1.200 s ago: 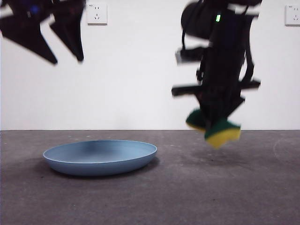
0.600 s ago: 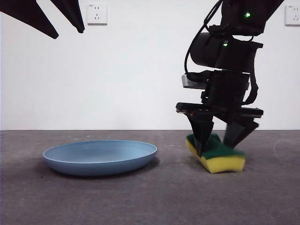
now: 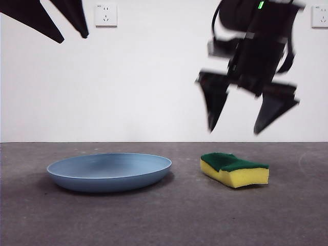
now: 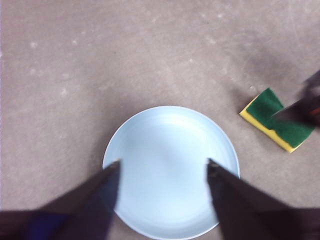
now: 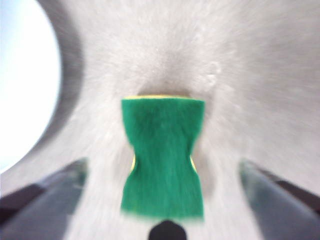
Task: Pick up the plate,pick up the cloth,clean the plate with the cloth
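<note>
The light-blue plate [image 3: 109, 171] lies flat on the grey table at the left. It also shows in the left wrist view [image 4: 170, 170] and at the edge of the right wrist view [image 5: 20, 85]. The cloth, a yellow sponge with a green top [image 3: 234, 169], lies on the table to the right of the plate, apart from it, green side up [image 5: 163, 155] [image 4: 278, 120]. My right gripper [image 3: 245, 110] is open and empty, raised well above the sponge. My left gripper [image 4: 162, 170] is open, high above the plate, seen at the top left corner in the front view [image 3: 69, 28].
A white wall stands behind the table, with a socket [image 3: 105, 14] at the upper left and another [image 3: 320, 16] at the upper right. The grey table top [image 3: 169, 215] runs bare in front of the plate and sponge.
My right gripper lowered the sponge to the table, opened, let it go and rose straight up. The sponge now lies flat. The plate stayed put and the left gripper rose a little.
</note>
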Tool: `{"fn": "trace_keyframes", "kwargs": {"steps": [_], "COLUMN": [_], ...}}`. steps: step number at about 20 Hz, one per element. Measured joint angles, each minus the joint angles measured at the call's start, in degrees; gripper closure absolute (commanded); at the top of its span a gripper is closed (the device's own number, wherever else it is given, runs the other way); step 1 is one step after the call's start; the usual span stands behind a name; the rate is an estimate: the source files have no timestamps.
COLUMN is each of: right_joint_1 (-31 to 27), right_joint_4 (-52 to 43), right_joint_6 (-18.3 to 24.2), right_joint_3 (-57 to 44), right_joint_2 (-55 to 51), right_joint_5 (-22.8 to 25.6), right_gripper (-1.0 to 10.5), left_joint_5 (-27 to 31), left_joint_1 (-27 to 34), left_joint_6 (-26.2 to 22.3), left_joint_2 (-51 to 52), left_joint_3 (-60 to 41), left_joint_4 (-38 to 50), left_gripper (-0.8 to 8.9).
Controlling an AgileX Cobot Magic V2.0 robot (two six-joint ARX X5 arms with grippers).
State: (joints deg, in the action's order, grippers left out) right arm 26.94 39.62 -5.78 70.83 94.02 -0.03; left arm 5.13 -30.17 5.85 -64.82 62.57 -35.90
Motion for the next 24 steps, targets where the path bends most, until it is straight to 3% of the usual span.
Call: {"fn": "trace_keyframes", "kwargs": {"steps": [1, 9, 12, 16, 21, 24], "right_joint_1": [0.0, 2.0, 5.3, 10.7, 14.5, 14.6], "right_joint_4": [1.5, 3.2, 0.2, -7.2, -9.8, -9.0], "right_joint_6": [0.0, 0.1, 0.5, 0.4, -1.3, -2.6], "right_joint_3": [0.0, 0.0, -1.0, -10.2, -23.5, -24.0], "right_joint_2": [-2.0, -19.7, -26.6, -36.1, -44.8, -44.6], "right_joint_5": [0.0, 0.3, 1.5, 11.3, 12.2, 12.2], "right_gripper": [9.7, 9.6, 9.6, 9.6, 9.5, 9.5], "left_joint_5": [0.3, 0.7, 1.3, 4.8, 5.2, 5.2], "left_joint_1": [0.0, 0.0, -1.7, -2.6, -2.6, -2.6], "left_joint_6": [-0.3, -1.8, -2.1, -2.3, -0.6, 1.2], "left_joint_2": [0.0, 0.5, 5.8, 15.8, 29.2, 32.2], "left_joint_3": [0.0, 0.0, -2.6, -13.1, -31.9, -33.9], "left_joint_4": [-0.1, -0.7, 5.7, 15.1, 26.2, 23.9], "left_gripper": [8.21, 8.22, 8.22, 8.22, 8.21, 8.18]}}
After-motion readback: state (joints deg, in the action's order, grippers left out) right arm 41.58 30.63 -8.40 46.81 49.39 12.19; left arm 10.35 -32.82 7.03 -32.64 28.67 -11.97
